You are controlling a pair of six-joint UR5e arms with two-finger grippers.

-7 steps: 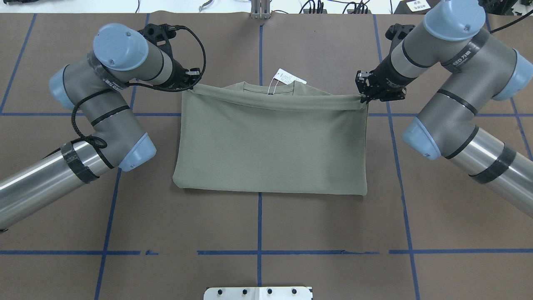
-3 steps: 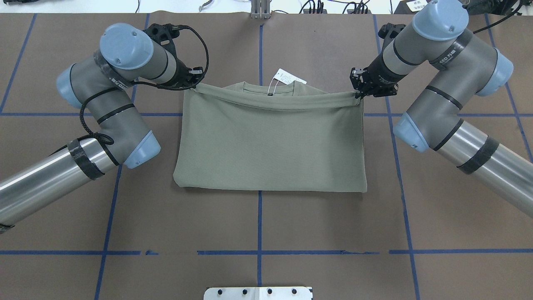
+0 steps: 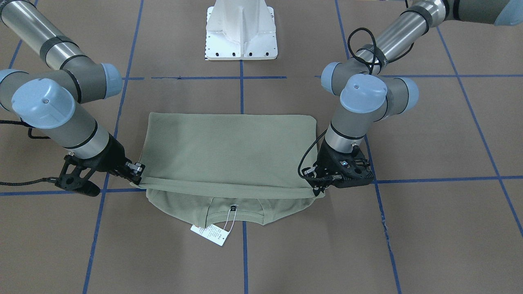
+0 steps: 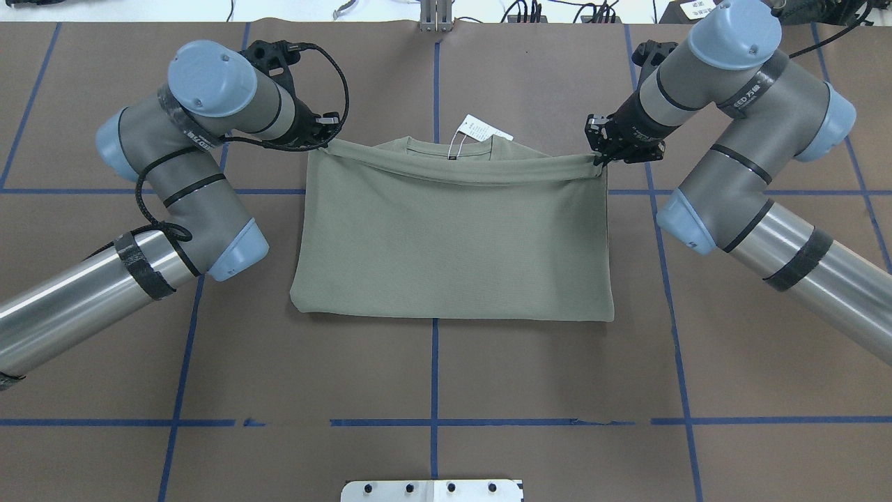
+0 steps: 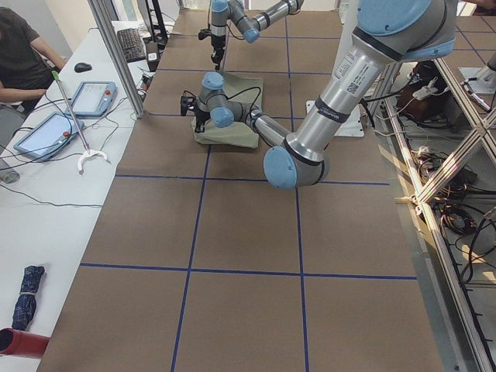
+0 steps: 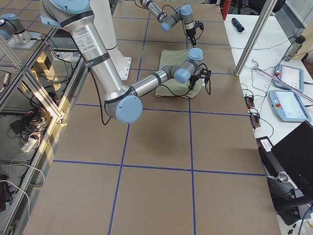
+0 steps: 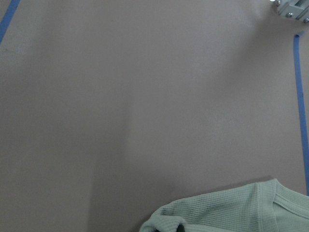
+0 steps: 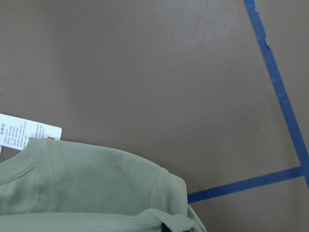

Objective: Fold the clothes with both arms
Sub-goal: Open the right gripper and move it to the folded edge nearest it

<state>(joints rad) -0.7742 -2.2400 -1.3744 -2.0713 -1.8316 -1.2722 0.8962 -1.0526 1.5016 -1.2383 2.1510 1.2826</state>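
The sage-green shirt (image 4: 453,244) lies folded in half on the brown table, its lower half laid over the chest. Collar and white hang tag (image 4: 486,130) stick out at the far edge. My left gripper (image 4: 326,139) is shut on the left end of the turned-over hem. My right gripper (image 4: 601,159) is shut on the hem's right end. In the front-facing view the hem stretches between the left gripper (image 3: 316,188) and the right gripper (image 3: 139,173) above the collar of the shirt (image 3: 229,151). The wrist views show only the shirt's edges (image 7: 231,210) (image 8: 96,183).
Blue tape lines (image 4: 434,369) grid the brown table. The white pedestal base (image 3: 242,28) stands at the robot's side. Beside the table's far side, a person (image 5: 23,54) sits at a white bench with tablets (image 5: 91,97) and a keyboard.
Both grippers carried the hem a little farther toward the collar, and the right one also moved inward. The fold's near edge slid slightly away from the robot. Little has moved in the last half second.
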